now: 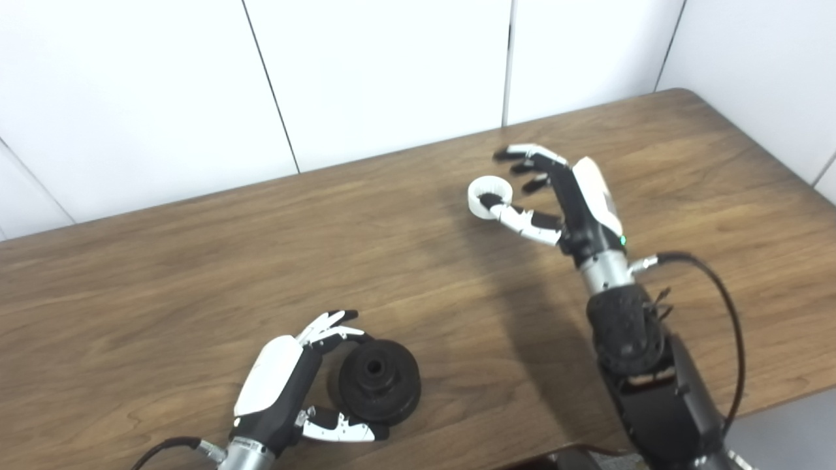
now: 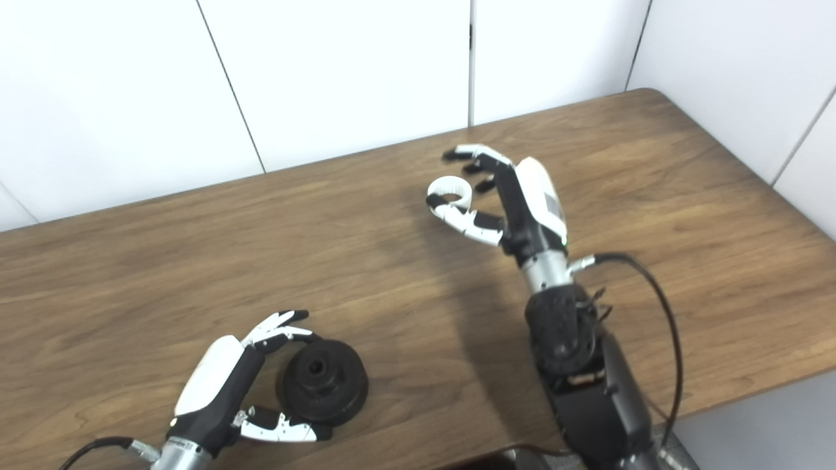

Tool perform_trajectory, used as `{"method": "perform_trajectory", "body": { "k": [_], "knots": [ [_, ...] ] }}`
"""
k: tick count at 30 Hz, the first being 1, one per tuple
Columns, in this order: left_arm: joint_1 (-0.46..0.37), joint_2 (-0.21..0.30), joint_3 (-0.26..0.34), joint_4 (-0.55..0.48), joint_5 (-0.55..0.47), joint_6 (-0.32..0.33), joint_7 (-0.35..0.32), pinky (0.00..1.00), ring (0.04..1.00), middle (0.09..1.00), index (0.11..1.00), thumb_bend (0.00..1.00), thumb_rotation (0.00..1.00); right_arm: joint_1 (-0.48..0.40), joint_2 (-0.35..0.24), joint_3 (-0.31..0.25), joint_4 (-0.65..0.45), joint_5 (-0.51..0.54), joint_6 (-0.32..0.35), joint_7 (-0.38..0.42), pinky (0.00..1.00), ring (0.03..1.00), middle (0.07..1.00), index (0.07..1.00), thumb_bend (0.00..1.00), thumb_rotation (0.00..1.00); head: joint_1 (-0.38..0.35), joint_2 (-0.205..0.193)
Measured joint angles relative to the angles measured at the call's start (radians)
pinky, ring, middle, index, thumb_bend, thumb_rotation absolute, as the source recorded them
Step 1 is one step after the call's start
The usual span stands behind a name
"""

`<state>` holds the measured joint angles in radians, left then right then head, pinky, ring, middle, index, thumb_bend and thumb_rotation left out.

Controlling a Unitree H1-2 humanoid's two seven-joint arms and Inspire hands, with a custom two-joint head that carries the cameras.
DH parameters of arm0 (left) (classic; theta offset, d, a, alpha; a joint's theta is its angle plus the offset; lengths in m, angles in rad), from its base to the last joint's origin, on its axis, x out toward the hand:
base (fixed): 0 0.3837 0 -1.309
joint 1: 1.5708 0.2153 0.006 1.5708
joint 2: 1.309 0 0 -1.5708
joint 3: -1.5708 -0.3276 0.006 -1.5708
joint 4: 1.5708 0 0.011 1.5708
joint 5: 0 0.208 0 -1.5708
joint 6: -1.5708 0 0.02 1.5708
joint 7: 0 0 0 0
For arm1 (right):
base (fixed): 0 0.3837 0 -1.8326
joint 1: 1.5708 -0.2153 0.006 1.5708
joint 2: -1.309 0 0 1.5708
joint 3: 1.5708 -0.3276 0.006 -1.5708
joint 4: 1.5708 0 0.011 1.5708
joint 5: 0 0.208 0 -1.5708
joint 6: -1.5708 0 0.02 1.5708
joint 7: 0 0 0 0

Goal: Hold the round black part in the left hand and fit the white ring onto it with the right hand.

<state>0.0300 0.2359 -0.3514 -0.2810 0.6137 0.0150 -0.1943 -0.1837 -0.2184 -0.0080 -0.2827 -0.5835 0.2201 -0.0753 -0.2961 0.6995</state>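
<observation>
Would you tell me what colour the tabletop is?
The wooden tabletop is brown with darker grain, clearest in the left eye view.

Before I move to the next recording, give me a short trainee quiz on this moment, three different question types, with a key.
1. True or false: the white ring is already seated on the round black part.
2. Which hand cups the round black part? A. left B. right C. neither
3. Fill in: the right hand is at the white ring with its fingers apart, at the ____ side of the table.

Key:
1. false; the two lie far apart on the table.
2. A; its fingers and thumb curve around the part, not visibly clamped.
3. far.
</observation>
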Motion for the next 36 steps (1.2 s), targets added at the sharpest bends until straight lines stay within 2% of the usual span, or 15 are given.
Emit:
{"method": "perform_trajectory", "body": {
  "k": [9,12,18,22,25,28,34,36],
  "knots": [
    [0.002,-0.009,0.0,0.005,0.001,0.0,0.006,0.87,0.938,0.905,0.562,0.87,0.18,-0.146,-0.116,0.014,0.129,-0.1,0.06,0.065,0.64,0.844,0.887,0.786,0.61,0.48,0.009,0.0],
    [0.002,-0.01,0.0,0.006,0.001,-0.001,0.007,0.87,0.939,0.903,0.56,0.87,0.17,-0.185,-0.133,0.02,0.166,-0.1,0.063,0.079,0.65,0.852,0.887,0.793,0.6,0.47,0.011,0.0],
    [0.002,-0.013,0.002,0.009,0.0,-0.003,0.008,0.88,0.938,0.902,0.559,0.87,0.17,-0.26,-0.188,0.074,0.337,-0.103,0.042,0.105,0.67,0.843,0.88,0.8,0.6,0.46,0.018,0.005],
    [0.003,-0.013,0.004,0.009,0.0,-0.005,0.007,0.88,0.936,0.903,0.562,0.86,0.18,-0.293,-0.225,0.108,0.427,-0.097,0.018,0.125,0.71,0.874,0.901,0.824,0.62,0.52,0.021,0.006],
    [0.003,-0.014,0.005,0.009,0.0,-0.004,0.007,0.87,0.936,0.903,0.564,0.86,0.18,-0.297,-0.238,0.117,0.454,-0.081,0.016,0.148,0.75,0.904,0.922,0.836,0.65,0.59,0.026,0.009],
    [0.003,-0.014,0.005,0.009,0.001,-0.002,0.005,0.88,0.94,0.902,0.567,0.86,0.18,-0.298,-0.248,0.128,0.482,-0.061,0.013,0.163,0.76,0.923,0.938,0.845,0.72,0.71,0.031,0.008],
    [0.002,-0.015,0.005,0.01,0.002,0.001,0.005,0.88,0.942,0.901,0.566,0.86,0.19,-0.298,-0.257,0.16,0.495,-0.052,0.012,0.197,0.89,0.982,0.984,0.886,0.8,0.82,0.038,-0.002],
    [0.002,-0.017,0.005,0.012,0.003,0.003,0.005,0.88,0.944,0.902,0.565,0.86,0.19,-0.298,-0.265,0.178,0.489,-0.052,0.013,0.234,0.93,0.997,0.997,0.901,0.84,0.85,0.038,0.0]
  ]
}}
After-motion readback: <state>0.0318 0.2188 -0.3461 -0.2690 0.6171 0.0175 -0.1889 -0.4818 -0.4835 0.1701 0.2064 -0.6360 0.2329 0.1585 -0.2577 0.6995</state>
